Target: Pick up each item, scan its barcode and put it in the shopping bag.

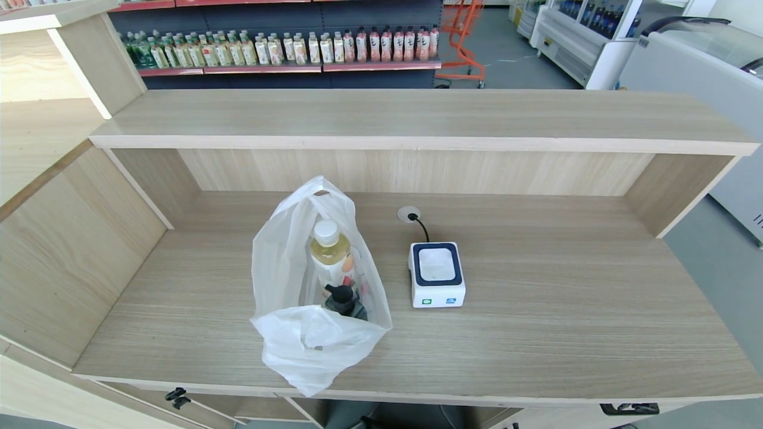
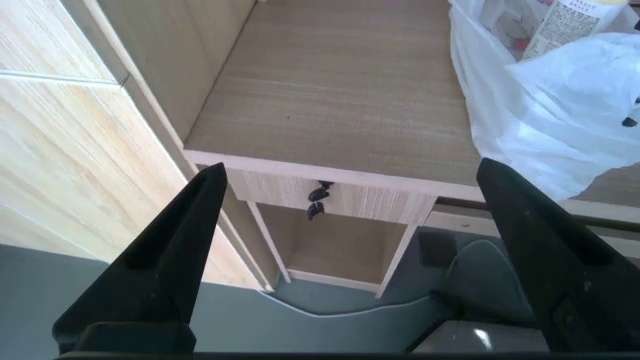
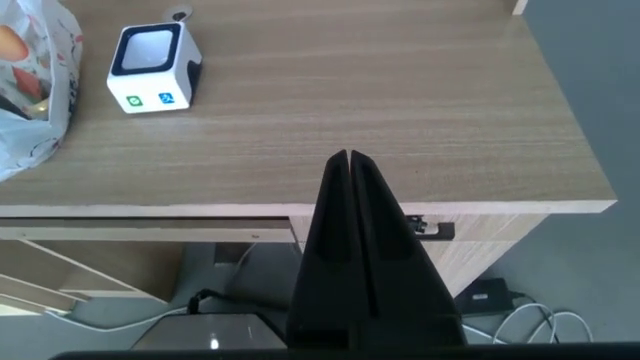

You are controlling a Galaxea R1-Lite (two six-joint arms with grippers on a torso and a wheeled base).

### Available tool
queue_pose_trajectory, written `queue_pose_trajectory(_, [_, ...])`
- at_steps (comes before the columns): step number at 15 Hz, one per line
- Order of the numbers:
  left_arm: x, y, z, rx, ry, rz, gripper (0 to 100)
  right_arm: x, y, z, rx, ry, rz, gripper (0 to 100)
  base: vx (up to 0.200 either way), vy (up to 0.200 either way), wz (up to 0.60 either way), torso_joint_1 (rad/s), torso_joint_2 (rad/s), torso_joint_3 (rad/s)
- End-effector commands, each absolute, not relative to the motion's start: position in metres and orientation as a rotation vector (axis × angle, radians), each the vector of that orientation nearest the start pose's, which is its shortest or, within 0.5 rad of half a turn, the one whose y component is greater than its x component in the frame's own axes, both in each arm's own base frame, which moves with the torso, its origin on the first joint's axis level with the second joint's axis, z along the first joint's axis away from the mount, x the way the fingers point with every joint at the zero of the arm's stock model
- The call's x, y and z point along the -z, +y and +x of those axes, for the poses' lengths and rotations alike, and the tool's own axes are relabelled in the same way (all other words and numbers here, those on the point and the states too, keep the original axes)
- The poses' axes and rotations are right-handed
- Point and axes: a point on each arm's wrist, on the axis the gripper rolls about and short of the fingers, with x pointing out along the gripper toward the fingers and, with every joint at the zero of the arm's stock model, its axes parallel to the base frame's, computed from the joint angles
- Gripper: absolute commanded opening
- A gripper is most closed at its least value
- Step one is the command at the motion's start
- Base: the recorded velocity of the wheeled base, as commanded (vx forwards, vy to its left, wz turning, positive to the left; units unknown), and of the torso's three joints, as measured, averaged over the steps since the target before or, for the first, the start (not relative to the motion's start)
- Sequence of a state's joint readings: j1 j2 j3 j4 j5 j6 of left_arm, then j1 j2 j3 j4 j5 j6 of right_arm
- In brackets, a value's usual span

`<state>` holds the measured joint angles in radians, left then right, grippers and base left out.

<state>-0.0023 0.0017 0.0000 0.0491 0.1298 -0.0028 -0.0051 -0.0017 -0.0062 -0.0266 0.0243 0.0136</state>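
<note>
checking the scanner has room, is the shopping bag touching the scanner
Apart. The head view shows a strip of bare counter between the shopping bag and the scanner.

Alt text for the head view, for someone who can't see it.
A white plastic shopping bag stands open on a wooden counter, holding a drink bottle with a white cap and a black-topped item. A white barcode scanner sits to its right, cabled to a port behind.

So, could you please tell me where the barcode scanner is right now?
In the head view the barcode scanner stands near the middle of the counter, just right of the shopping bag, its cable running back to a grommet.
</note>
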Motion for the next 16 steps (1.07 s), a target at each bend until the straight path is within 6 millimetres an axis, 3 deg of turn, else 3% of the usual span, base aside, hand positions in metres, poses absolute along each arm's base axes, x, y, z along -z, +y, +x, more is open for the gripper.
queue_pose_trajectory(1, [-0.0706, 0.0029, -0.0227, -0.127, 0.056, 0.016, 100, -0.0799, 0.0007, -0.0233, -0.02, -0.032, 0.013, 0, 0.2, 0.0, 0.0, -0.002, 0.0, 0.002])
queue_pose_trajectory(3, [-0.0705, 0.0029, -0.023, -0.127, 0.051, 0.014, 100, -0.0799, 0.0007, -0.0233, -0.02, -0.032, 0.013, 0, 0.2, 0.0, 0.0, 0.0, 0.0, 0.0])
queue_pose_trajectory(16, [-0.0705, 0.003, -0.023, -0.129, 0.051, 0.011, 100, -0.0799, 0.0007, -0.0233, -0.02, -0.032, 0.007, 0, 0.0, 0.0, 0.0, 0.0, 0.0, 0.0])
